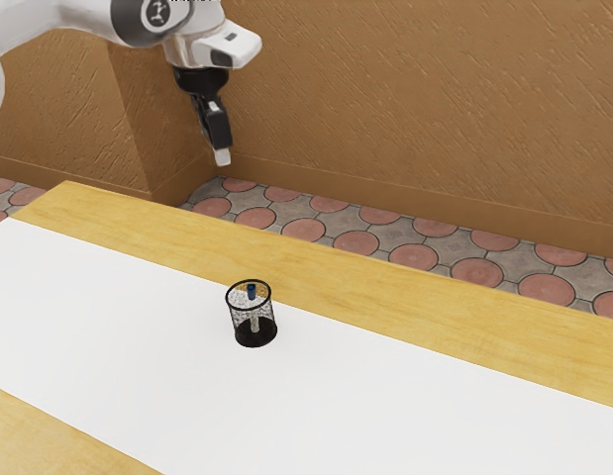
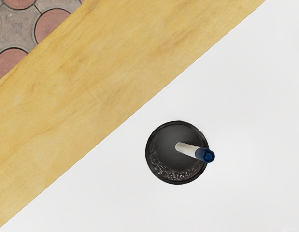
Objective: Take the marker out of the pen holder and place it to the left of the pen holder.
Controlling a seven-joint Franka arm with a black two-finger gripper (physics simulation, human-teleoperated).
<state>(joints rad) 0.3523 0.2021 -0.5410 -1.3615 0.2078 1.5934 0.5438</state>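
High above the table, toward the exterior view's upper left, hangs my gripper (image 1: 221,156), well clear of the pen holder. The round black mesh pen holder (image 1: 255,335) stands upright on the white surface. Inside it leans a white marker with a blue cap (image 1: 252,291). Seen from above in the wrist view, the pen holder (image 2: 168,140) has a dark floor, and the marker (image 2: 189,151) tilts so that its blue end rests at the rim.
A white sheet (image 1: 108,327) covers the middle of the wooden table (image 1: 405,322), whose bare wood strip runs along the far edge. Beyond that edge are a tiled floor (image 1: 415,259) and a brown wall (image 1: 415,109).
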